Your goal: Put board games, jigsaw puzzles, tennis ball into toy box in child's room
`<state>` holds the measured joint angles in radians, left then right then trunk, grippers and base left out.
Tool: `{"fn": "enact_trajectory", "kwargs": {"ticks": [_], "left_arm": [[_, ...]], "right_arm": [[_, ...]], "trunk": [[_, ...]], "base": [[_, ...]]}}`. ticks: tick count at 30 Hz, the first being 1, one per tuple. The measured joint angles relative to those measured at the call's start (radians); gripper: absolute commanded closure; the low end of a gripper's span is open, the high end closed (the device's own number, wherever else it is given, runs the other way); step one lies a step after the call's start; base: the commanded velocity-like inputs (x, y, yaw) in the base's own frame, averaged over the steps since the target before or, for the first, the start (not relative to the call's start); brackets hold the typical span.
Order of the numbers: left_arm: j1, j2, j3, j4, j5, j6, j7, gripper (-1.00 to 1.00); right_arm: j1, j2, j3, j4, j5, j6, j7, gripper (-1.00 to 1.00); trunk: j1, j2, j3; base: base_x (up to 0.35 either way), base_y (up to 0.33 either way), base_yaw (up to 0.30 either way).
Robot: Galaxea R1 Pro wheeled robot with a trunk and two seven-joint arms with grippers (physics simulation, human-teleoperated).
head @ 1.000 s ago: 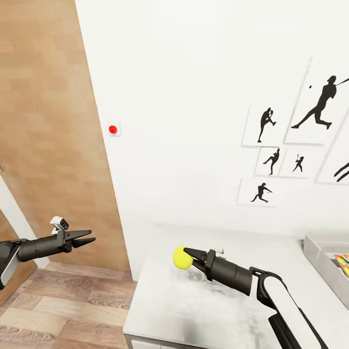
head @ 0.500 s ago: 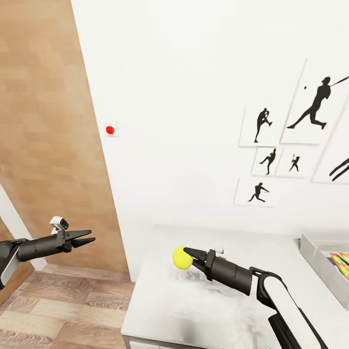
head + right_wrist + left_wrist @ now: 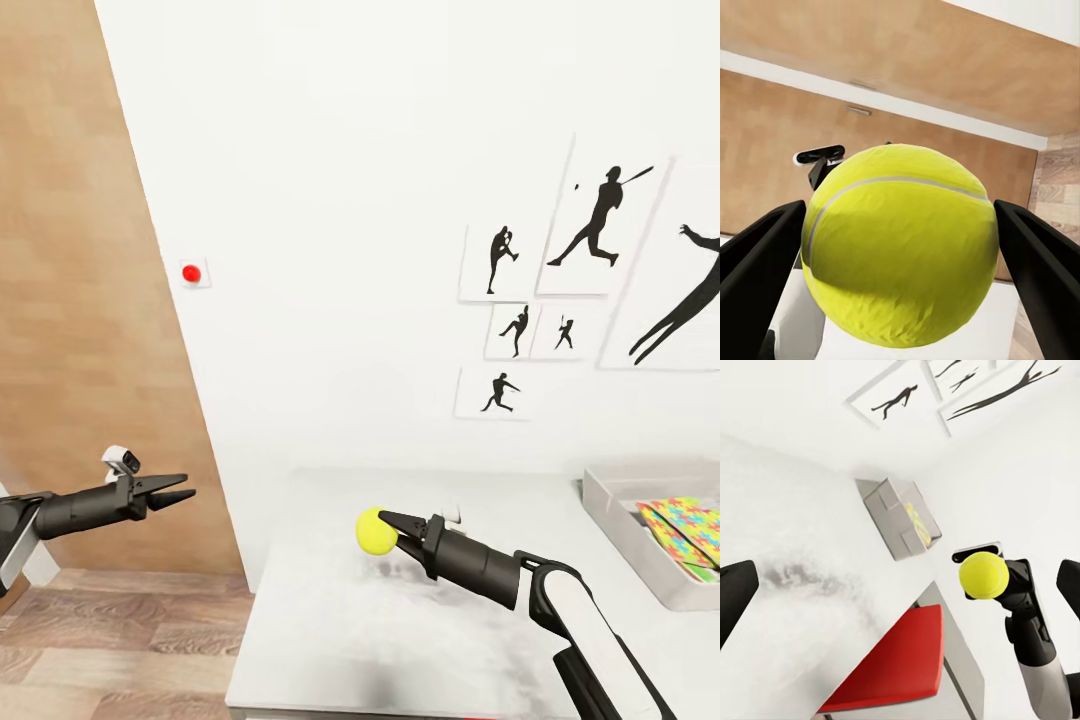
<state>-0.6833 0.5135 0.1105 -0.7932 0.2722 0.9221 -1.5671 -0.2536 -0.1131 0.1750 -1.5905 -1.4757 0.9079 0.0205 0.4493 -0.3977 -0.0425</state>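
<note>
The yellow tennis ball (image 3: 376, 531) hangs a little above the white table (image 3: 330, 620), held between the fingers of my right gripper (image 3: 388, 529), which is shut on it. The ball (image 3: 900, 244) looms large between the two dark fingers in the right wrist view and also appears as the ball (image 3: 984, 575) in the left wrist view. The grey toy box (image 3: 608, 508) stands on the table at the far right, with a jigsaw puzzle (image 3: 692, 526) lying inside. My left gripper (image 3: 187, 493) hovers open off the table's left end, over the floor, holding nothing.
A wood-panelled door (image 3: 80, 300) fills the left, with a red wall button (image 3: 190, 272) beside it. Baseball silhouette pictures (image 3: 600, 215) hang on the white wall behind the table. A flat red surface (image 3: 900, 660) lies below the table edge. Plank floor (image 3: 110, 640) lies at lower left.
The whole picture has shifted left, so the camera has turned right; more of the toy box and its puzzle shows. Both arms keep their place, the ball still held.
</note>
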Motion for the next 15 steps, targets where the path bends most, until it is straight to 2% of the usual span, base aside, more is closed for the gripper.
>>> {"fn": "enact_trajectory", "kwargs": {"ticks": [10, 15], "left_arm": [[0.000, 0.000, 0.002, 0.000, 0.001, -0.002, 0.000, -1.00], [0.000, 0.000, 0.002, 0.000, 0.001, -0.004, 0.000, -1.00]], "right_arm": [[0.000, 0.000, 0.000, 0.000, 0.000, 0.000, 0.000, 1.00], [0.000, 0.000, 0.000, 0.000, 0.000, 0.000, 0.000, 1.00]], "trunk": [[0.000, 0.000, 0.000], [0.000, 0.000, 0.000]], "base": [[0.000, -0.001, -0.003], [-0.031, -0.164, -0.069]]}}
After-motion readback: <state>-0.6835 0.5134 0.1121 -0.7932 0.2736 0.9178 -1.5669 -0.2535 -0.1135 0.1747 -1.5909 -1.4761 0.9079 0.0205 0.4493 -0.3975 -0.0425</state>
